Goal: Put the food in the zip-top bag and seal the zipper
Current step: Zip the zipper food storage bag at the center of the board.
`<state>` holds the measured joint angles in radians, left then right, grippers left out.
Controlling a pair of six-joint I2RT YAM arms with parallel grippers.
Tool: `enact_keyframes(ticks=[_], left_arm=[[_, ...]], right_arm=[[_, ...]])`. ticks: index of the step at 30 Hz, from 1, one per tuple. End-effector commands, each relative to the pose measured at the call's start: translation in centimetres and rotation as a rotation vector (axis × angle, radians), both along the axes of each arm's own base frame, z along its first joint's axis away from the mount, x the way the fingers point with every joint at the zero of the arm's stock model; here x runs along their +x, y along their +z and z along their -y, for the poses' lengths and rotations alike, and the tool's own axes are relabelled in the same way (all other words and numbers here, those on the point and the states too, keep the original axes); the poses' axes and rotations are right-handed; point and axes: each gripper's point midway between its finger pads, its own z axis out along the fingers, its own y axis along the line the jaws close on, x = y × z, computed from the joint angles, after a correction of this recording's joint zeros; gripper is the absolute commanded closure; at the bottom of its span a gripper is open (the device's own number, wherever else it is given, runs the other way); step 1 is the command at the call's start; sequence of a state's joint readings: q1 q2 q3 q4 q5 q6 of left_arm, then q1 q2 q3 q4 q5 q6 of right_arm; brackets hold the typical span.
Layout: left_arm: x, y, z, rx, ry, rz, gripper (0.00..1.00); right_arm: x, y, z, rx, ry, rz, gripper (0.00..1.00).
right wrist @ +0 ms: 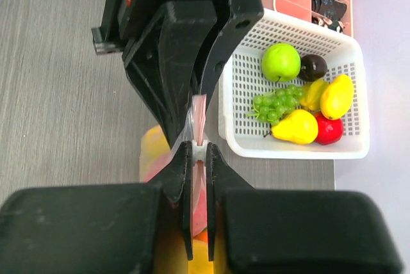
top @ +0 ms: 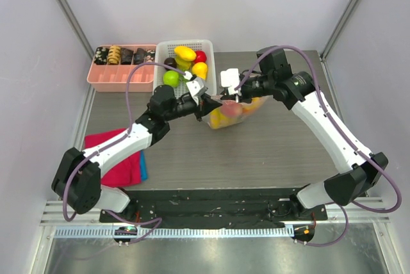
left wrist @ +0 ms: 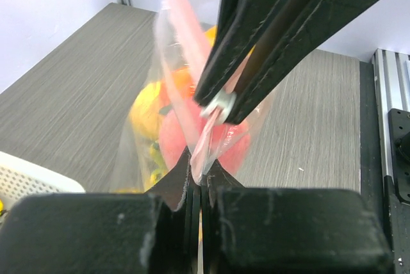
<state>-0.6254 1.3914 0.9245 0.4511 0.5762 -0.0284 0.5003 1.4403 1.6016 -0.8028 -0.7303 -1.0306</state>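
1. Pink divided tray [top: 122, 77]: touching the left wall of the white basket [top: 160, 53]. It holds rolled-up socks and is no part of the task.
2. White basket: slatted, holding loose fruit [top: 186, 53].
3. Left gripper [top: 206, 98]: just in front of the basket's near right corner. Its jaws are pinched narrow on the bag's mouth edge.
4. Zip-top bag [top: 225, 119]: just beside the same basket corner, held up by its top edge.
   - Look: clear film with pale dots.
   - Handling: judged light, limp and slippery, and it sags under its load. Grasp it only at the stiffer mouth strip.
5. Zipper [right wrist: 199, 111]: a pink strip standing upright. Whether it is fully pressed cannot be told.
6. Food [left wrist: 218, 146]: inside the bag are a pink peach, an orange and yellow pieces. All are glossy and hard.
7. Right gripper [top: 237, 93]: right of the basket. Its jaws are narrow, clamping the same strip.
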Motion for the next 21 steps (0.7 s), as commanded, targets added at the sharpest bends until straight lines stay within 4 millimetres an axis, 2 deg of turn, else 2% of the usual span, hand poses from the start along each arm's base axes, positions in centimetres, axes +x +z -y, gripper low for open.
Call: enact_keyframes(ticks=[1,6,13,14,15,18,19,21], left_arm=[[0.7,4.5,-2.0,-0.084,0.057,0.102,1.0],[1.0,4.3,-2.7,-0.081,0.077,0.106,1.0],[0.3,4.7,-2.4,-0.069,0.024,0.127,0.99],[0.1,5.0,-2.3,-0.068,0.011,0.131,0.9],[-0.1,5.3,-2.1,-0.07,-0.008,0.134,0.71],[0.1,6.7,-2.0,-0.087,-0.002,0.164,0.45],[0.2,7.3,-1.9,-0.092,-0.004,0.177,0.44],[-0.1,7.0,-1.6,-0.084,-0.035,0.17,0.41]], right_arm=[[1.1,1.2,3.5,-0.073,-0.125,0.075,0.99],[1.9,1.4,4.7,-0.086,-0.168,0.084,0.99],[1.7,1.7,4.3,-0.064,-0.15,0.073,0.99],[1.7,1.8,4.2,-0.059,-0.149,0.068,0.99],[1.8,1.8,4.0,-0.053,-0.146,0.062,0.99],[1.8,2.2,3.6,-0.029,-0.14,0.052,0.99],[1.7,2.3,3.5,-0.023,-0.133,0.051,0.99],[1.5,2.1,3.3,-0.016,-0.123,0.041,0.99]])
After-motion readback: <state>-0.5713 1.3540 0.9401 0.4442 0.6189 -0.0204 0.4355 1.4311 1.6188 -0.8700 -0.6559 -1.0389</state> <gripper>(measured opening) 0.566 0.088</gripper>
